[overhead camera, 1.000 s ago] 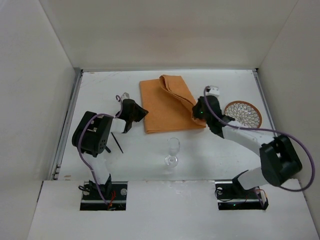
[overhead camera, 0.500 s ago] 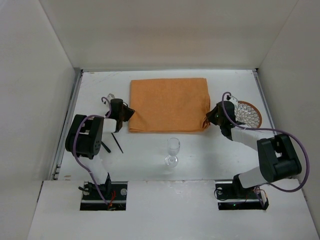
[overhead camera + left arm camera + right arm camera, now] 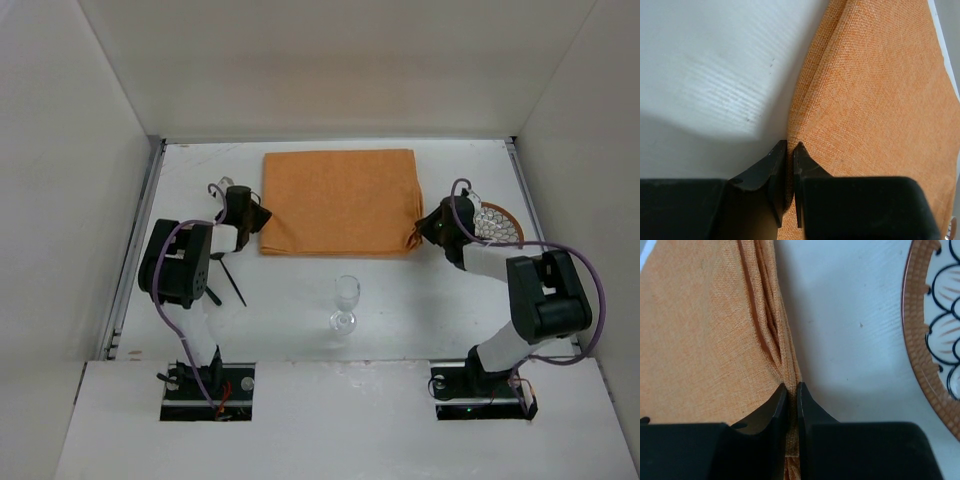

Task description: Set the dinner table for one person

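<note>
An orange cloth (image 3: 338,202) lies spread flat on the white dinner table (image 3: 300,290), at the back middle. My left gripper (image 3: 258,214) is shut on the cloth's left edge; the left wrist view shows the fabric (image 3: 875,100) pinched between the black fingers (image 3: 765,170). My right gripper (image 3: 424,228) is shut on the cloth's near right corner, where the fabric (image 3: 705,330) bunches into folds. A patterned plate (image 3: 498,224) with an orange rim lies right of the right gripper and shows in the right wrist view (image 3: 935,335). A clear wine glass (image 3: 345,303) stands upright in front of the cloth.
A thin dark utensil (image 3: 232,282) lies on the table near the left arm. Grey rails run along the table's left edge (image 3: 135,240) and right edge (image 3: 530,200). White walls enclose the table on three sides.
The cloth was folded over and crumpled a second ago; it now lies spread flat. Both grippers moved outward, left and right, holding its side edges, and the cloth shifted slightly toward the back.
</note>
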You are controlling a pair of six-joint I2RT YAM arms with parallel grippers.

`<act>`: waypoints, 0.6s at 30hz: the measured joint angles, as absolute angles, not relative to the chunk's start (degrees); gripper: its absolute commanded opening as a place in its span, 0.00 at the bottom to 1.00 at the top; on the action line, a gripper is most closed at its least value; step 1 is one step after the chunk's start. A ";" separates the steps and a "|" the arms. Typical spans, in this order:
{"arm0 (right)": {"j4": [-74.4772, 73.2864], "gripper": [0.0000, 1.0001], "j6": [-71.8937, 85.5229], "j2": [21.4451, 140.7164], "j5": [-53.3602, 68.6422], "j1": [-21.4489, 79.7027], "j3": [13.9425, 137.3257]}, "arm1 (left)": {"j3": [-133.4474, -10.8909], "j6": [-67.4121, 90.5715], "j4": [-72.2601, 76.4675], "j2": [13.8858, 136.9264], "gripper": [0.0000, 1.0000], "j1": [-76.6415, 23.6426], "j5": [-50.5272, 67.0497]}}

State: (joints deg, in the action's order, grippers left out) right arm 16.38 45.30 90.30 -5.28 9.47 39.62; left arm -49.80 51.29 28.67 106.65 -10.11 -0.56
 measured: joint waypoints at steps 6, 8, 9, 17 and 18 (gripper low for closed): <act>16.75 0.51 46.24 91.85 -4.29 6.22 42.68 | -54.15 50.06 25.93 108.57 0.30 -11.40 -2.68; 17.19 0.61 46.22 92.23 -4.47 5.23 43.35 | -54.43 50.02 26.15 108.49 0.42 -11.33 -3.99; 17.34 0.64 46.24 92.25 -4.56 4.91 43.42 | -54.43 49.84 26.33 108.27 0.48 -11.27 -4.36; 17.10 0.74 46.22 84.29 -6.81 5.52 39.33 | -45.52 49.06 24.14 96.77 0.61 -11.55 -8.40; 17.10 0.74 46.09 81.71 -7.53 5.80 38.28 | -43.83 48.86 23.94 94.21 0.61 -12.03 -9.15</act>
